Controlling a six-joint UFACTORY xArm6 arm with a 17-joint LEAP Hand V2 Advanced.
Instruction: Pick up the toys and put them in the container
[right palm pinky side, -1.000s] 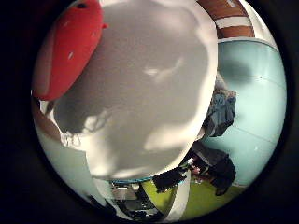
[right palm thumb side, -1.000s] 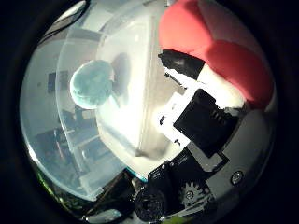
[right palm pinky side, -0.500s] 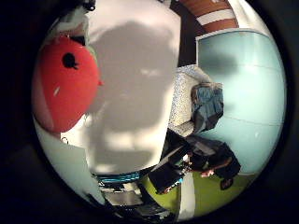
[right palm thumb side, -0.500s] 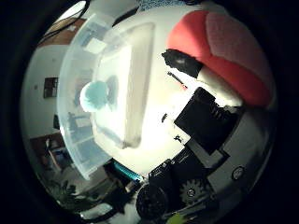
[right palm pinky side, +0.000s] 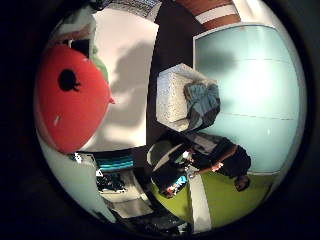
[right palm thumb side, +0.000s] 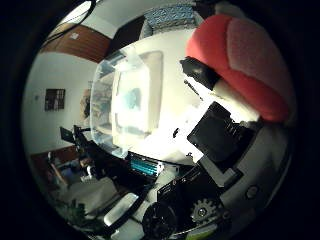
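A red plush piece (right palm thumb side: 240, 60) with a lighter patch is part of my hand (right palm thumb side: 225, 135); a black fingertip (right palm thumb side: 198, 70) presses on it. In the little finger side view the same red plush (right palm pinky side: 70, 95) shows a black spot and fills the area beside the white table (right palm pinky side: 130, 70). A clear plastic container (right palm thumb side: 150, 125) stands on the table some way below the palm, with a teal ball-like toy (right palm thumb side: 131, 98) inside it. The hand holds nothing and is well above the table.
The table's edge runs beside dark floor (right palm pinky side: 175, 45). A grey armchair (right palm pinky side: 198, 100) stands off the table, and a desk with screens (right palm thumb side: 95, 160) lies beyond the container.
The whole scene has shrunk: the hand has risen away from the table and container. The red plush has stayed close to the palm, being part of the hand.
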